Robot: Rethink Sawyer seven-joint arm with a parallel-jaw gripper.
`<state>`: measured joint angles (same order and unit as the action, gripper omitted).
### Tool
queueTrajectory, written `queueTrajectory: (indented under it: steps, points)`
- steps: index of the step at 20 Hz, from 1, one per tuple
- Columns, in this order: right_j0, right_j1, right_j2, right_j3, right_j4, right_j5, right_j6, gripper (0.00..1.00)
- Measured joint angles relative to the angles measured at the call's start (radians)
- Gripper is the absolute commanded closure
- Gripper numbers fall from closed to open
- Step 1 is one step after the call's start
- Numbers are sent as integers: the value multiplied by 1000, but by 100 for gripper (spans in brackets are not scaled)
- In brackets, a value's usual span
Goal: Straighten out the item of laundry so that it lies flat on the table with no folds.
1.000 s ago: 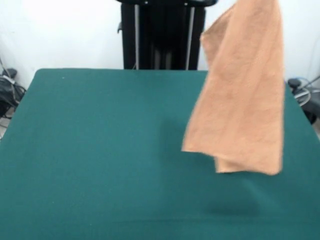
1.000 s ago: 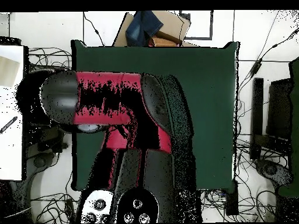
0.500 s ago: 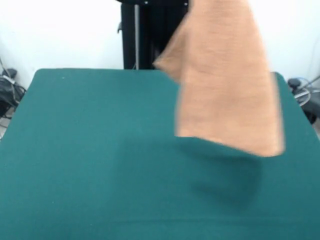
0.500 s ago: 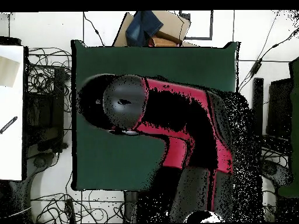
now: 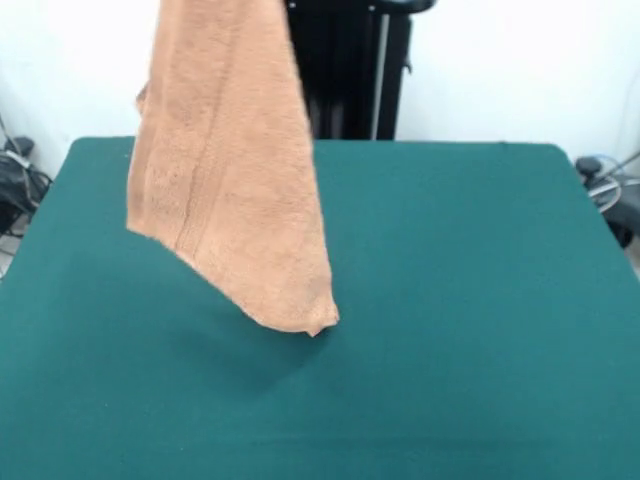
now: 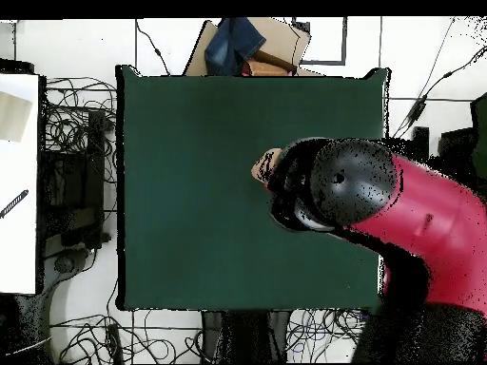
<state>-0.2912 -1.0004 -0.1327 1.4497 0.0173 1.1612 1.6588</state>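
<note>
The item of laundry (image 5: 230,170), an orange-tan terry towel with a woven band, hangs in the air over the left half of the green table (image 5: 480,280). Its top runs out of the front view and its lowest corner hangs just above the table top, casting a shadow. The overhead view shows only a small orange bit of the towel (image 6: 259,169) beside the black end of the red arm (image 6: 352,181). That arm reaches over the table (image 6: 190,171) from the right. The gripper itself is hidden under the arm's end, holding the towel up.
The black pedestal (image 5: 345,70) stands behind the table. Cables (image 5: 15,180) lie on the floor at both sides. A cardboard box with blue cloth (image 6: 249,48) sits past the table's top edge in the overhead view, and a white board (image 6: 19,181) lies at the left.
The hanging towel has swung from the right side of the front view across to the left. In the overhead view the arm has swept from left to right.
</note>
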Motion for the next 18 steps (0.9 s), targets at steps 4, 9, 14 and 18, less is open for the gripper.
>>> queueTrajectory:
  steps: [4,9,14,18]
  points:
    - [-70,-5,8,17,-1,0,-8,100]
    - [-112,-25,13,42,-4,-10,-25,100]
    - [-112,-48,21,48,-9,-12,-47,100]
    - [-112,-74,34,47,-26,-11,-49,100]
